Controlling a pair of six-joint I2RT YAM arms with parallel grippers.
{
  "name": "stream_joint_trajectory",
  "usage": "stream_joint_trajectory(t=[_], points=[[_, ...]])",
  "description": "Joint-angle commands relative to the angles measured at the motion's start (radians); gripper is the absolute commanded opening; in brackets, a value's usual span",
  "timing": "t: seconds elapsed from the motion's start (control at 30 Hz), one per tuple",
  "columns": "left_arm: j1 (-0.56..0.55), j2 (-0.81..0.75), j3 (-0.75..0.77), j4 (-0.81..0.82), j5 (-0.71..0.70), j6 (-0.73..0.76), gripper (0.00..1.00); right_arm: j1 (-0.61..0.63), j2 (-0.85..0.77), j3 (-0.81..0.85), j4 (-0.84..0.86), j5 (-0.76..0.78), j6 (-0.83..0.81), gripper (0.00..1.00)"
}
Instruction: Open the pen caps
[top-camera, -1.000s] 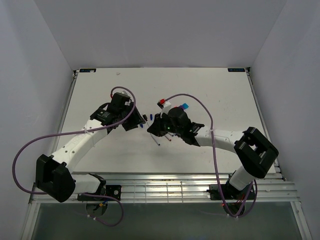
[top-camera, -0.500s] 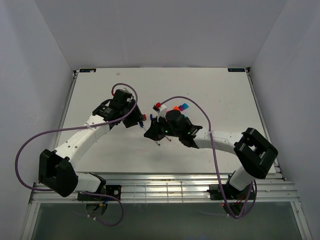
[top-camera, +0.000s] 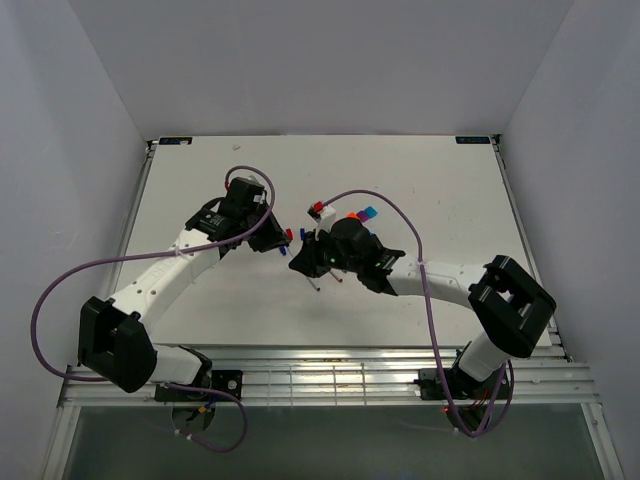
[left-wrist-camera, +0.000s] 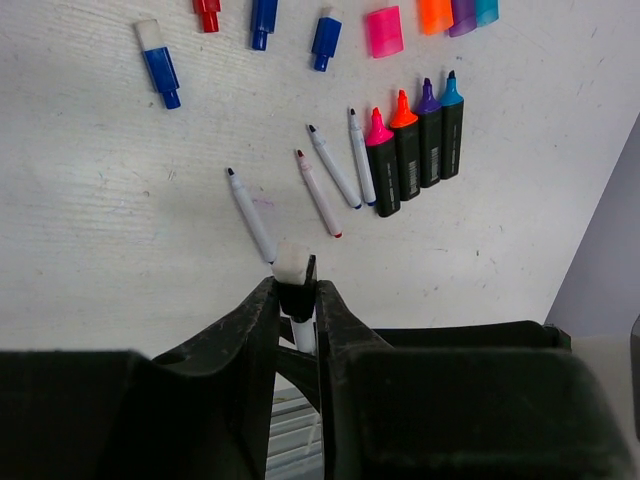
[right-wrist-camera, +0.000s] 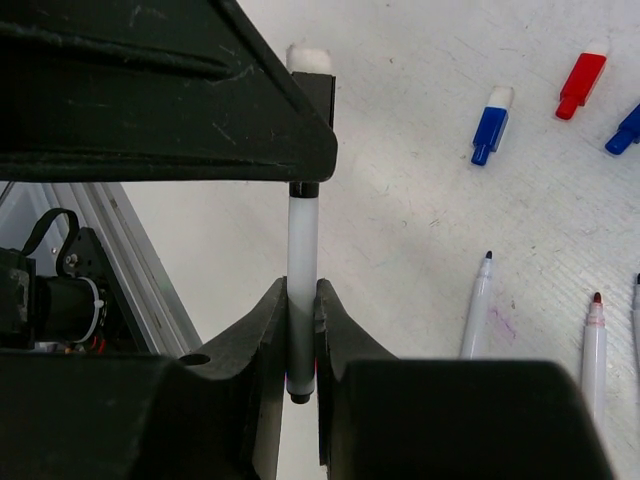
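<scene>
The white table (top-camera: 440, 180) lies under everything, and my two arms meet over its middle. My left claw (left-wrist-camera: 297, 292) is clenched on the black pen cap (left-wrist-camera: 296, 296), the one with a white end plug, and holds it up off the table. My right claw (right-wrist-camera: 302, 296) is clamped round the white pen (right-wrist-camera: 302, 240) that this cap sits on, gripping the barrel lower down. The pen runs straight between my two claws, and the cap looks seated on it. From my right wrist, the broad black finger of my left claw covers the upper left of the view. It hides most of the cap, so only the white end and a black collar show. From above, my own wrists cover all but a short stretch of the pen.

On the table past my left claw lie four black highlighters (left-wrist-camera: 408, 160), packed side by side and uncapped, with tips in pink, orange, purple and cyan. Just beside them lie four thin white pens (left-wrist-camera: 334, 167), bare-tipped and fanned out. The nearest one ends just beyond my left fingertips. Further off are the loose caps. Four highlighter caps (left-wrist-camera: 384, 31) in pink, orange, purple and cyan sit in a row at the view's edge. Next to them are three small caps (left-wrist-camera: 326, 38), one red and two blue. A white-ended blue cap (left-wrist-camera: 159, 63) lies apart from the rest.
</scene>
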Motion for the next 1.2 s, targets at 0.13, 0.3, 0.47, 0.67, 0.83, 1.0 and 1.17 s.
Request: stream_joint_trajectory(t=[0.13, 0.3, 0.47, 0.67, 0.83, 1.0, 1.17], points=[[0.003, 0.013, 0.004, 0.026, 0.020, -0.016, 0.18, 0.023, -0.012, 0.054, 0.013, 0.048, -0.026, 0.08], [0.009, 0.020, 0.013, 0.026, -0.011, -0.015, 0.00, 0.048, -0.029, 0.056, -0.043, 0.106, -0.066, 0.08], [0.012, 0.072, 0.070, -0.044, -0.024, -0.002, 0.00, 0.202, 0.035, 0.195, -0.298, 0.702, -0.219, 0.08], [0.087, 0.151, 0.080, -0.049, 0.144, -0.029, 0.00, 0.310, 0.229, 0.402, -0.602, 1.242, -0.378, 0.08], [0.183, 0.113, 0.101, -0.011, 0.192, 0.023, 0.00, 0.276, 0.044, 0.241, -0.389, 0.701, -0.415, 0.08], [0.240, -0.092, 0.019, 0.199, 0.181, 0.054, 0.00, 0.148, -0.117, 0.059, -0.081, -0.040, -0.203, 0.08], [0.274, -0.119, -0.001, 0.140, 0.126, 0.057, 0.00, 0.114, -0.145, -0.016, 0.169, -0.370, 0.038, 0.08]])
